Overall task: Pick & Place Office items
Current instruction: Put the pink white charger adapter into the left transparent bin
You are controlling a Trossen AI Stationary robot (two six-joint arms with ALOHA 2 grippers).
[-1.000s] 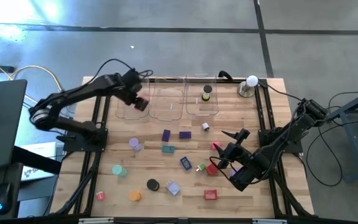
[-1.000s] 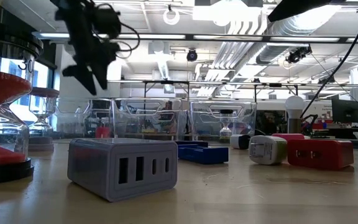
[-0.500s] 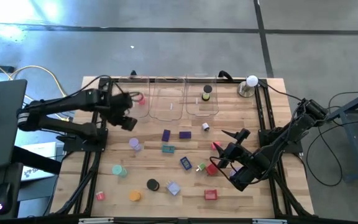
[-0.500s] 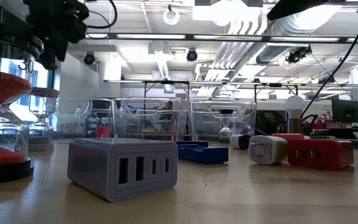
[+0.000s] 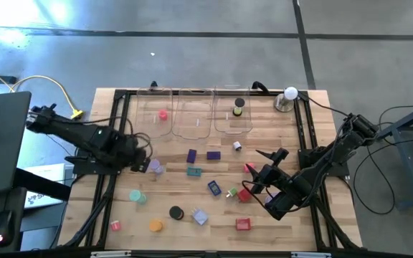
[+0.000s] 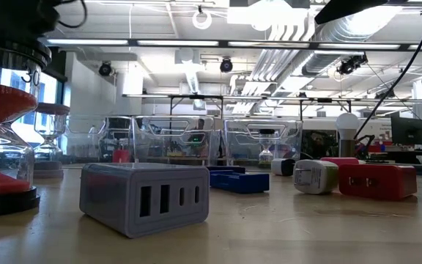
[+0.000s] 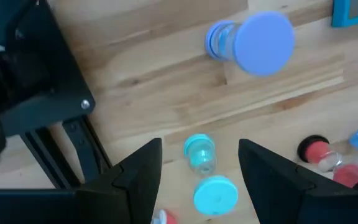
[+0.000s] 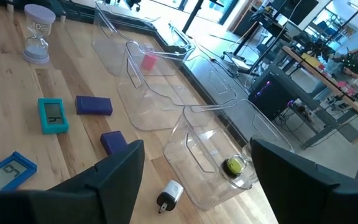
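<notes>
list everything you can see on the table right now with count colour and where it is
clear trays: three, transparent, in a row along the table's far edge
pink piece: one, in the tray nearest the left arm
green and black piece: one, in the tray nearest the right arm
white ball on a metal base: one, far corner on the right arm's side
loose small pieces: roughly sixteen, purple, blue, teal, red, orange, black and white, scattered over the table's middle and near part
left end effector: open, above a teal hourglass near the table's left edge
right end effector: open, over the table's right side
</notes>
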